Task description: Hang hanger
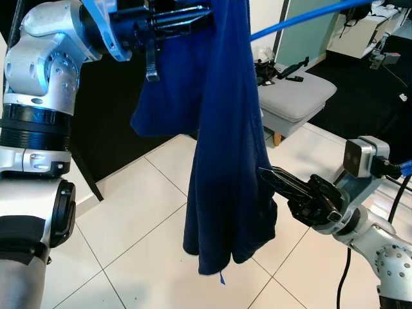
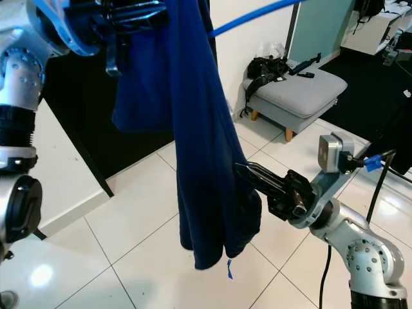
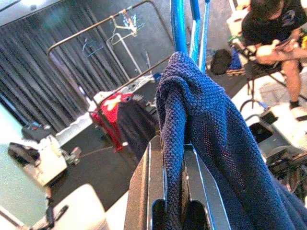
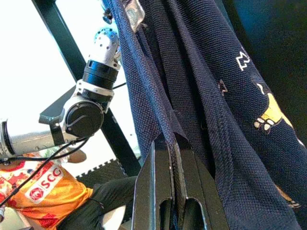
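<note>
A navy knit shirt hangs long and loose from a blue hanger held high in front of me. My left gripper is up at the top, shut on the shirt-covered part of the hanger; in the left wrist view the fabric sits bunched between its fingers, with the hanger's blue bars rising beyond. Lower down, my right gripper reaches in from the right and is shut on a fold of the shirt's side. Small printed figures show on the cloth.
A grey padded stool with black gear on it stands behind the shirt on the white tiled floor. A dark opening with a black frame is at the left. A clothes rack and a seated person are farther off.
</note>
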Controlling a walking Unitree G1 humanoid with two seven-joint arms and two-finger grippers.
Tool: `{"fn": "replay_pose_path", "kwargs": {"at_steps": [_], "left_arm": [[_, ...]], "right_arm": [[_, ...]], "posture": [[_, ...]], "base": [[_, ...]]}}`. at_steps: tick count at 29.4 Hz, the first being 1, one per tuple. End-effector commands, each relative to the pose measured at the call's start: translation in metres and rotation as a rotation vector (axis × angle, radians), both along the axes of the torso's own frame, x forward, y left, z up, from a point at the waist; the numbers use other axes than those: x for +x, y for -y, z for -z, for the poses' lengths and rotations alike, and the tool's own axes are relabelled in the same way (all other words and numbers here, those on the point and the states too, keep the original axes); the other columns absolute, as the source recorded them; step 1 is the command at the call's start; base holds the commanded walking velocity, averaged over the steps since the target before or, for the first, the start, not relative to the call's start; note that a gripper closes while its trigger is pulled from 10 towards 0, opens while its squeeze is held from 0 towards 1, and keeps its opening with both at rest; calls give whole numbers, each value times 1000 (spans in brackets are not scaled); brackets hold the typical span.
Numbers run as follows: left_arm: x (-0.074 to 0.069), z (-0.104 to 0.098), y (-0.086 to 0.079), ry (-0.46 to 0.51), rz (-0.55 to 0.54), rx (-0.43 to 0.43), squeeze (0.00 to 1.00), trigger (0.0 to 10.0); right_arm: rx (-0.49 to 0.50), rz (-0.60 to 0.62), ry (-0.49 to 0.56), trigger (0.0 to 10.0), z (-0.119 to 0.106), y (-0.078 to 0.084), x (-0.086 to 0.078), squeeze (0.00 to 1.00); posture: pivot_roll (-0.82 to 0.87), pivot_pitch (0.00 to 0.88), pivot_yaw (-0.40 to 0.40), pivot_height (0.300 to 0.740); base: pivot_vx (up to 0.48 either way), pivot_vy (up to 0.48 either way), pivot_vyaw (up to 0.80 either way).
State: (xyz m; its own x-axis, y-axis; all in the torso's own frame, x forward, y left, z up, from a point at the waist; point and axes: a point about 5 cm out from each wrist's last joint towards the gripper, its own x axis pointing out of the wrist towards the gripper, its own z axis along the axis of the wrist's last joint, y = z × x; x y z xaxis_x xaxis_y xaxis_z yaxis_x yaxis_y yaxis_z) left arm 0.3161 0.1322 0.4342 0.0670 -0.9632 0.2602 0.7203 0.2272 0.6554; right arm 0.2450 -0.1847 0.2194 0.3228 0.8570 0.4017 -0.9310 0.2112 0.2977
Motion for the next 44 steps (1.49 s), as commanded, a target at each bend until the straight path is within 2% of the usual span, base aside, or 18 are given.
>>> {"fn": "replay_pose_path", "kwargs": {"at_steps": [1,3,4,6,9,10,12,13,15,20,21,22,23,26,27,35,44], "left_arm": [[-4,-10,-7,38,-25,-30,0,10000],[-1,-7,-9,29,-44,-13,0,10000],[2,0,-12,12,-61,21,0,10000],[2,0,-12,12,-61,21,0,10000],[13,30,-20,-55,-119,152,0,10000],[13,30,-20,-55,-119,152,0,10000],[18,49,-31,-109,-148,237,0,10000],[18,49,-31,-109,-148,237,0,10000],[19,60,-41,-146,-163,304,0,10000],[18,65,-54,-183,-176,378,0,10000],[18,67,-63,-199,-193,430,0,10000],[18,67,-63,-199,-193,430,0,10000],[16,66,-70,-210,-200,469,0,10000],[13,65,-77,-221,-200,504,0,10000],[9,61,-87,-232,-207,544,0,10000],[5,55,-96,-232,-225,557,0,10000],[0,44,-103,-237,-226,521,0,10000]], "right_arm": [[-12,11,5,0,0,2,-1,0],[-15,17,9,0,-1,3,-1,0],[-20,27,15,0,-3,5,0,0],[-20,27,15,0,-3,5,0,0],[-40,73,51,0,-12,13,3,0],[-40,73,51,0,-12,13,3,0],[-57,104,82,0,-20,21,3,0],[-57,104,82,0,-20,21,3,0],[-76,120,102,0,-25,27,3,0],[-97,126,120,0,-30,32,1,0],[-109,127,135,0,-34,34,0,0],[-109,127,135,0,-34,34,0,0],[-116,129,146,0,-37,37,-2,0],[-125,131,154,0,-38,38,-3,0],[-137,130,158,0,-38,39,-5,0],[-151,126,152,0,-37,40,-5,0],[-166,107,139,0,-32,36,-6,0]], "posture": [[66,93,26,740],[69,94,26,740],[73,95,24,740],[73,95,24,740],[73,98,25,740],[73,98,25,740],[72,100,21,740],[72,100,21,740],[74,105,19,740],[72,104,23,740],[70,105,27,740],[70,105,27,740],[71,100,27,740],[71,97,28,740],[74,86,27,740],[79,77,23,740],[83,63,25,740]], "base": [[0,0,0],[0,0,0],[0,0,0],[0,0,0],[0,0,0],[0,0,0],[0,0,0],[0,0,0],[0,0,0],[0,0,0],[0,0,0],[0,0,0],[0,0,0],[0,0,0],[0,0,0],[0,0,0],[0,0,0]]}}
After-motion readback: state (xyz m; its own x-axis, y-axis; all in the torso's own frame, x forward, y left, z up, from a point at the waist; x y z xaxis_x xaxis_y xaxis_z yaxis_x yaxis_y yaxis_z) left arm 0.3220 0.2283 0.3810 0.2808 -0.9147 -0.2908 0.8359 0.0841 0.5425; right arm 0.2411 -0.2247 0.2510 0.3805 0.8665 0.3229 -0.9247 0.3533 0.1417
